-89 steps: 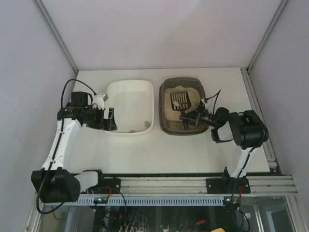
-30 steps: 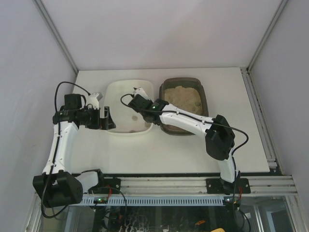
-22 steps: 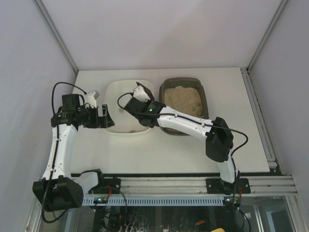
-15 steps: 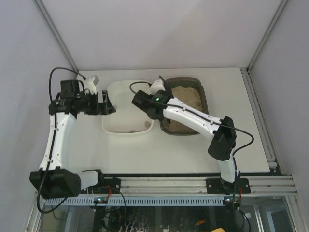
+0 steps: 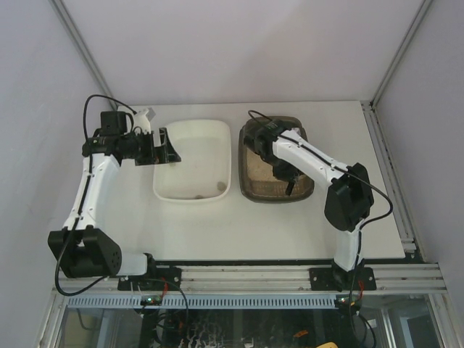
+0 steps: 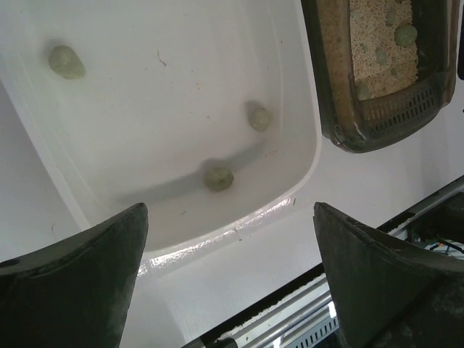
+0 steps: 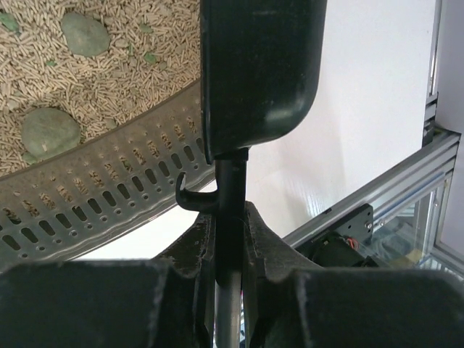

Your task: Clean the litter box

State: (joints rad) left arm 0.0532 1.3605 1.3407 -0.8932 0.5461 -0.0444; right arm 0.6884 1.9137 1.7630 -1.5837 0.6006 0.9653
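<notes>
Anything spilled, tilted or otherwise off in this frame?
Nothing stands out. The litter sits inside the litter box, three clumps lie in the white tray, and the right gripper holds the scoop by its handle.

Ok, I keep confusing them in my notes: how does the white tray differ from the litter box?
Colour: the white tray is opaque white, the litter box dark grey-brown.
Filling: the litter box holds beige pellet litter with greenish lumps in it; the white tray has a bare floor with three loose lumps.
Place: the white tray lies left of the litter box.
Both are rounded rectangular trays of similar size.
</notes>
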